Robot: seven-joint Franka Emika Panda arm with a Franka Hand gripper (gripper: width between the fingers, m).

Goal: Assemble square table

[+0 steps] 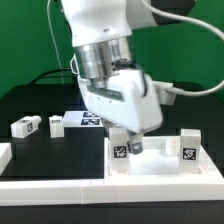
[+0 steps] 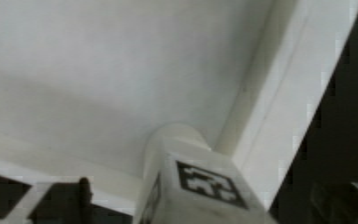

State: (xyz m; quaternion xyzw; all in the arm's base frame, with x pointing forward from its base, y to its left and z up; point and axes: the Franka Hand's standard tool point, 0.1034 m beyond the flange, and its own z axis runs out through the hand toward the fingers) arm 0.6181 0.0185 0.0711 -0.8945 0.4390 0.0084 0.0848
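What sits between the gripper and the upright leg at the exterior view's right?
A small white round peg; otherwise only bare square tabletop separates gripper and leg, shown in exterior view.

White Franka Panda arm (image 1: 98, 25) entering from the upper edge of the exterior view. Its grey metal wrist ring (image 1: 97, 60) is tilted, and the boxy white hand housing (image 1: 122, 100) slants down toward the exterior view's right. The two-finger gripper (image 1: 132, 147) points downward, set low in the scene. In the wrist view only one dark finger (image 2: 78, 196) shows clearly. The jaws stand apart, with nothing clamped between them.
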